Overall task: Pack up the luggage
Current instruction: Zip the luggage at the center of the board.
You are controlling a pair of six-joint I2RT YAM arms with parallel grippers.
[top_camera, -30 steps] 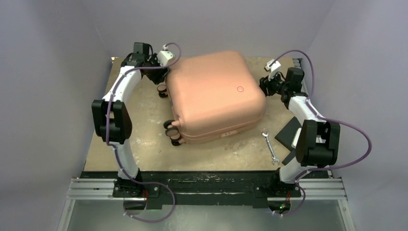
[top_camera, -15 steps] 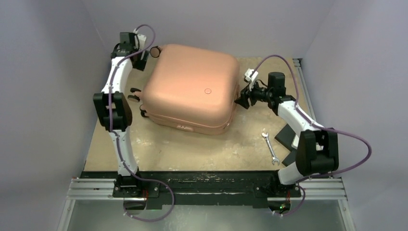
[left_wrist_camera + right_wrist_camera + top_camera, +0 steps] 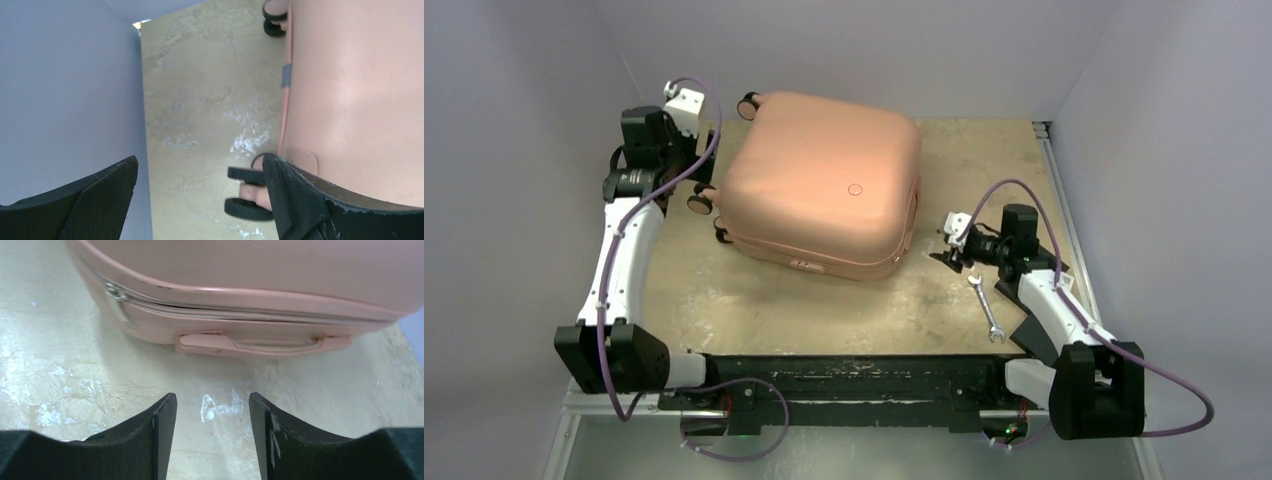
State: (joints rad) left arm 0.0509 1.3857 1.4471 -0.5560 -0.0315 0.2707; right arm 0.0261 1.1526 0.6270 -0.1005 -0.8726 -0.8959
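Table (image 3: 824,310): we are seeing one flat tan board, scuffed, with pale worn patches. Bare board is lying open along the near edge and to the right of the case.
Luggage (image 3: 824,185): we are logging one salmon-pink hard shell, smooth, with rounded corners. It is lying flat and closed on the far-left half of the table, turned at a slight angle. A small round mark (image 3: 855,189) is sitting on the upper face.
Handle (image 3: 260,342): one pink moulded grip is lying flush along the side wall below the zip seam, with a metal zip pull (image 3: 114,290) at the corner.
Wheels (image 3: 696,202): we are counting three dark wheel units showing on the left end.
Left gripper (image 3: 200,165): the black textured fingers are standing wide apart with bare board and a wheel between them. The right-hand finger is passing just beside a wheel.
Right gripper (image 3: 212,400): it is hovering low, facing the handle side. The fingers are parted and gripping nothing, well short of the shell.
Wrench (image 3: 985,308): one slim metal spanner is lying on the board near the right arm.
Pad (image 3: 1028,328): one flat black piece is mostly hidden under the right arm.
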